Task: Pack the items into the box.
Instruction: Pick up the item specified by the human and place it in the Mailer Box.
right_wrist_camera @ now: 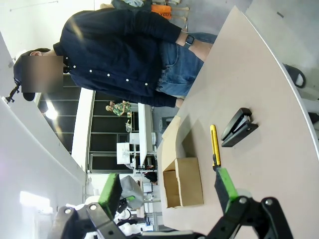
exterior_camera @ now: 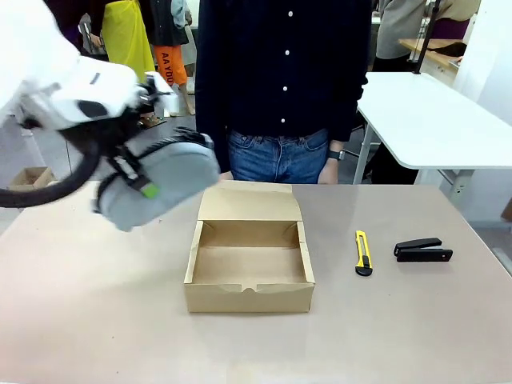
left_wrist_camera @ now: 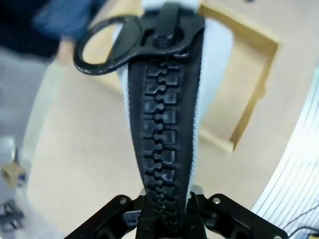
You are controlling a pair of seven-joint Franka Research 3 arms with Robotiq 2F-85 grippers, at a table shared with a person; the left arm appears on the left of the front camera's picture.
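Clamped shut at the left gripper [left_wrist_camera: 167,211], pinching the black zipper edge of the grey pouch [left_wrist_camera: 162,124] from both sides. Up along the chunky zipper teeth in the wrist view to a round black pull ring [left_wrist_camera: 99,50] at the far end. Seen from the front, pouch lifted clear of the table [exterior_camera: 96,312], tilted, hanging just left of the box [exterior_camera: 248,298] and above the level of its rim.

On to the box: brown cardboard, in the middle of the table, flap lid thrown back toward the person [exterior_camera: 284,80] standing at the far edge. Nothing inside but bare cardboard floor.

Right of the box, the yellow-and-black utility knife [exterior_camera: 363,253], lying flat and pointing away from the robot. Further right again and apart from the knife, the black stapler [exterior_camera: 422,251], flat on the table, lying crosswise.

Over at the right gripper [right_wrist_camera: 167,185]: spread wide open, green pads well apart, nothing between them, held high over the table with box, knife and stapler all laid out beyond.
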